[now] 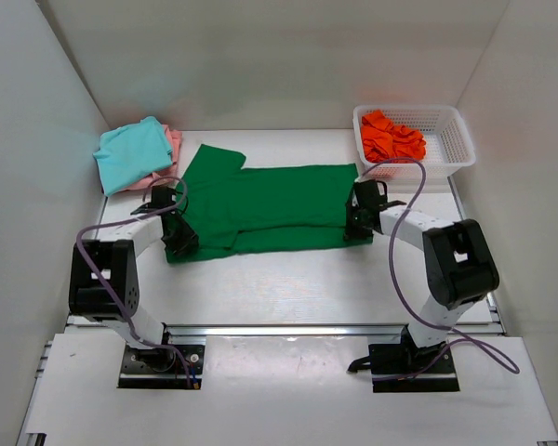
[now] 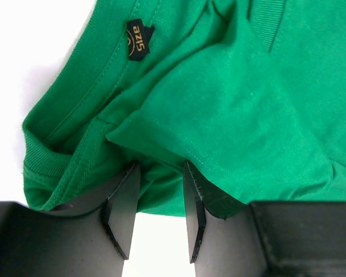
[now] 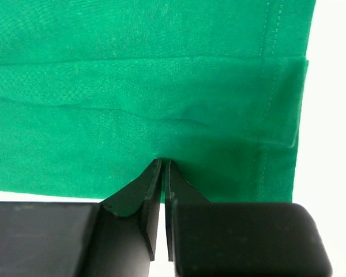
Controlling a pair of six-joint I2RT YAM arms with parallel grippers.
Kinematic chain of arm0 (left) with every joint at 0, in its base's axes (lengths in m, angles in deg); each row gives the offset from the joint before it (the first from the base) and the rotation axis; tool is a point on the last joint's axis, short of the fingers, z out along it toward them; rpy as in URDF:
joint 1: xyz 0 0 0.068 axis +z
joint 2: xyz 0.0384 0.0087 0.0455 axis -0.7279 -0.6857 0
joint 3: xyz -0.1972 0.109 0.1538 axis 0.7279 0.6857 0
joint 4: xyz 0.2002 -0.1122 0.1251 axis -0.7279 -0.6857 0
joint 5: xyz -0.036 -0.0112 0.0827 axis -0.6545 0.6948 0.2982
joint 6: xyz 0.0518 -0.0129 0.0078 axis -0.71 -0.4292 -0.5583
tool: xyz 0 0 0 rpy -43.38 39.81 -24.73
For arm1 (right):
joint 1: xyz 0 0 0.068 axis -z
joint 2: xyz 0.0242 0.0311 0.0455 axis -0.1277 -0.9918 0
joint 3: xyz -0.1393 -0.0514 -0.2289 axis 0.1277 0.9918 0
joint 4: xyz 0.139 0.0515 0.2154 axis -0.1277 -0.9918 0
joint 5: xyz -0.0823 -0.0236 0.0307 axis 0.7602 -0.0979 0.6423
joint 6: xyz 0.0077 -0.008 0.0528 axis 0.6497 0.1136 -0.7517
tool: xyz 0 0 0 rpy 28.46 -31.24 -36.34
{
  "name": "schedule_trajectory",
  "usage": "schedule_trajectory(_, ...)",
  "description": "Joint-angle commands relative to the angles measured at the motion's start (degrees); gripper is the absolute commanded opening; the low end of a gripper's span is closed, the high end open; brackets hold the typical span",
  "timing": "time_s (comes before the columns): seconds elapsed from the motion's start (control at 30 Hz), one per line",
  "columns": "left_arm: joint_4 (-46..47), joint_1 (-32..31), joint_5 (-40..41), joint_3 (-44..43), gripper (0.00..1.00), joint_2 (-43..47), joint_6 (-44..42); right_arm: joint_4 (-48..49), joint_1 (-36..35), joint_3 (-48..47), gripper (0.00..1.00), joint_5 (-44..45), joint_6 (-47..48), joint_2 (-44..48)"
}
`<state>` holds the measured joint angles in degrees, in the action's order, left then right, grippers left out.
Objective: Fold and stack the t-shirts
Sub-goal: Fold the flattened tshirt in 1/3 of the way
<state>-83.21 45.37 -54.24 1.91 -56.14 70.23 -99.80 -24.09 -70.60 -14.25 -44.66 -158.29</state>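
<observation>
- My right claw is pressed almost together on the near edge of the green shirt, close to its hem corner. It does not yet pinch the cloth.
- My left claw is spread, astride a bunched fold at the collar end. Cloth lies between the tips, but I do not see it nipped.
- The green shirt lies flat across the middle of the table, collar to my left and hem to my right. Its near part looks doubled over.
- I judge the step in hand to be the lengthwise fold of this shirt, with the grasp not yet made.
- Next, both claws should close on the cloth. Then both claws should lift together and carry the near edge toward the far one, keeping level so the cloth does not skew.
- At the far left, the teal shirt rests on the pink shirt; that looks to be the stack.
- At the far right, the orange shirt sits crumpled in the basket, not yet folded.
</observation>
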Motion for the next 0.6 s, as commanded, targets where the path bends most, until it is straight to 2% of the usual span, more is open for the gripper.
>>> schedule_trajectory(0.0,-9.4,-0.9,-0.1,3.9,0.47,4.6,-2.6,-12.5,-1.6,4.6,0.05,-0.4,-2.4,5.0)
schedule_trajectory(0.1,-12.2,-0.4,-1.0,6.9,0.47,11.7,-3.2,-17.8,-2.3,7.1,0.05,-1.3,-2.8,10.0)
schedule_trajectory(0.2,-14.7,-0.2,-2.0,7.1,0.48,19.5,-2.6,-21.6,-2.8,8.0,0.09,-2.3,-3.0,17.4)
schedule_trajectory(0.3,-18.0,-2.3,-1.1,1.9,0.5,21.0,-2.9,-23.7,-2.2,7.9,0.14,-3.4,-3.4,25.3)
schedule_trajectory(0.43,-15.9,-3.2,-3.8,-1.0,0.49,23.4,1.5,-24.3,2.1,10.1,0.19,-4.1,-3.6,31.6)
schedule_trajectory(0.47,-14.8,-3.0,-4.4,-0.6,0.47,23.2,2.0,-24.4,4.6,10.8,0.17,-4.3,-3.4,31.7)
schedule_trajectory(0.5,-14.0,-2.8,-5.1,-0.9,0.48,23.2,2.1,-23.3,5.8,11.9,0.08,-6.1,-2.6,31.8)
schedule_trajectory(0.57,-14.2,-2.8,-5.4,-2.3,0.48,22.1,2.1,-21.5,7.8,12.6,0.0,-7.1,-1.4,31.3)
